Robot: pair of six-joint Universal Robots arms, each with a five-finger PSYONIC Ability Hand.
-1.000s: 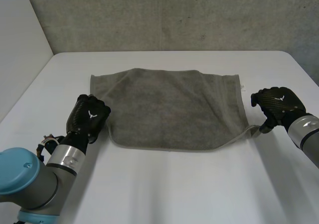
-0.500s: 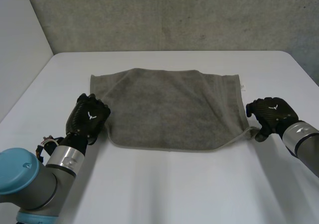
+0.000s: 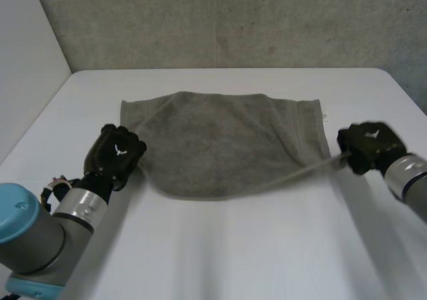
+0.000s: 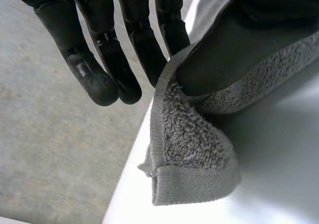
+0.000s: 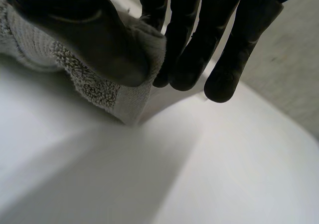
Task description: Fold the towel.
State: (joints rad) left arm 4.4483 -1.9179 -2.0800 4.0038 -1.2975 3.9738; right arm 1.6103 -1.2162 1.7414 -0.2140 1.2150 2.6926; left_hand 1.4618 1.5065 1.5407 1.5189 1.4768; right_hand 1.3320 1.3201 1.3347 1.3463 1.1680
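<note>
On the white table (image 3: 233, 253) in front of me the grey towel (image 3: 220, 137) lies spread across the middle, its far edge flat and straight. Its near edge runs in a curve between my two hands.

On the back of my left hand (image 3: 117, 155) sits a small white emblem, a winged shape with no letters I can make out. My right hand (image 3: 369, 142) carries the same mark. A small white tag (image 3: 325, 118) sticks out at the towel's far right corner, too small to read.

My left hand holds the near left corner. From its wrist, my thumb (image 4: 234, 55) presses the towel (image 4: 192, 154) against the side of my fingers (image 4: 124, 50). The hemmed tip of the corner hangs below the pinch, over the table (image 4: 284, 149).

My right hand holds the near right corner, and the hem is drawn out to it in a thin taut strip. From that wrist, my thumb (image 5: 89, 35) clamps the towel (image 5: 99, 87) against my fingers (image 5: 199, 45), and the loose tip points down at the table (image 5: 209, 174).

The tabletop is smooth, with rounded far corners. Behind it stands a rough grey concrete wall (image 3: 233, 20), and a plain white panel (image 3: 27, 67) closes off my left side.
</note>
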